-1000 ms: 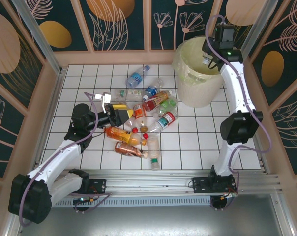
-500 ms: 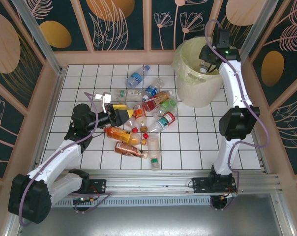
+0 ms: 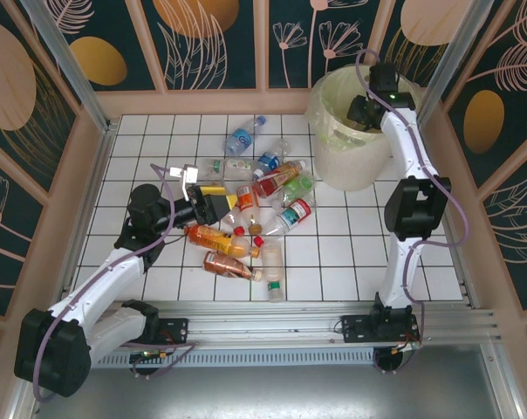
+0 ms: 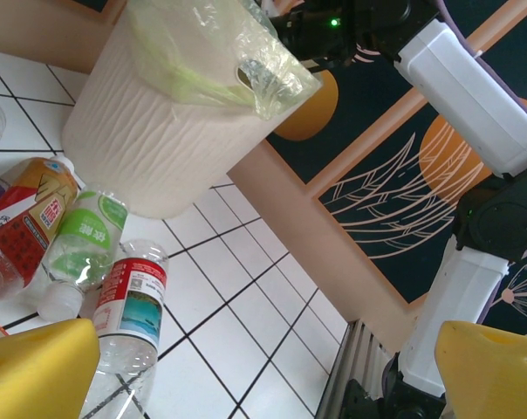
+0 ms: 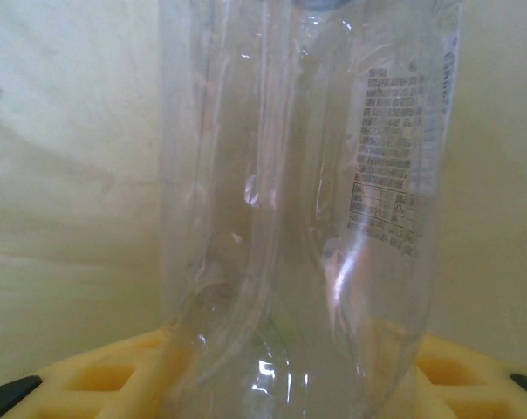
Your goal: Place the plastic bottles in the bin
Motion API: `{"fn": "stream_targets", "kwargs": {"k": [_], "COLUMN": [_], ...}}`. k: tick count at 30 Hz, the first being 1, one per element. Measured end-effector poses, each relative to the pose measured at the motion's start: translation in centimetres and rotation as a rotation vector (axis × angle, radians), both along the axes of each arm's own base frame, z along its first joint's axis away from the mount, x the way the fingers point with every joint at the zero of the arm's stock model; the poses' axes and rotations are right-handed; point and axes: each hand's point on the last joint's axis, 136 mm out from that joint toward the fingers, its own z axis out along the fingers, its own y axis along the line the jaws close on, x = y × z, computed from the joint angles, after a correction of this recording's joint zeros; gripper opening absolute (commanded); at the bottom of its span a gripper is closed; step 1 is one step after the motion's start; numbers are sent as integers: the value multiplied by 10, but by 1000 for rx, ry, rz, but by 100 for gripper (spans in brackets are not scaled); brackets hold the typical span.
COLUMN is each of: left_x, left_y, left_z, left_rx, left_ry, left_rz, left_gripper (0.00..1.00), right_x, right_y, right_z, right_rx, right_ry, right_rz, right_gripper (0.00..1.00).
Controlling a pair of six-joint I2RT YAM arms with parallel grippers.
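Note:
The pale cream bin [image 3: 355,166] with a clear liner stands at the back right of the tiled floor. My right gripper [image 3: 359,111] hangs in the bin's mouth, shut on a clear plastic bottle [image 5: 307,201] whose base sits between the yellow fingers [image 5: 89,375]. Several plastic bottles lie in a heap mid-floor, among them a red-labelled one [image 3: 294,212] and an orange one [image 3: 213,236]. My left gripper [image 3: 213,202] stands open at the heap's left edge, nothing between its yellow fingertips [image 4: 37,371]. In the left wrist view the red-labelled bottle [image 4: 128,301] and a green-labelled bottle [image 4: 85,240] lie before the bin [image 4: 150,131].
Wooden walls with dark patterned panels enclose the floor on three sides. A blue-labelled bottle [image 3: 242,138] lies apart toward the back. The right arm's white links [image 4: 473,78] rise beside the bin. A metal rail [image 3: 316,316] runs along the near edge.
My right arm has lowered, bringing the clear bottle from the bin's right rim down into its mouth. The left arm and the heap have not moved.

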Motion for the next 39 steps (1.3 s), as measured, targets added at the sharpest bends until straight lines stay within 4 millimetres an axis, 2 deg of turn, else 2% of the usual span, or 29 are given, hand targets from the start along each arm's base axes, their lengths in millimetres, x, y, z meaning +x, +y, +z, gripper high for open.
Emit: {"fn": "stream_targets", "kwargs": {"k": [12,19,24,32,39], "left_x": [-1,-1,-2,-2,-2], "left_y": [-1,-1,-2,-3,-3], "left_z": [-2,-2,-3,-3,-3], "left_rx": [3,4,5,5,5], "left_ry": [7,10,12,12,12], "left_rz": [-4,-4,-6,-6,-5], "left_gripper": [99,99,99,99,99], "right_x": [6,8,8,13,15], "right_y": [0,-7,-4,-2,2], "right_z": [-31,-43,-48,-32,-12], "right_rx": [19,23,37,48,70], "right_ry": [58,80,90,54,18], "right_rz": [1,-13,-4,5,21], "right_gripper": [52,61,69,82,84]}}
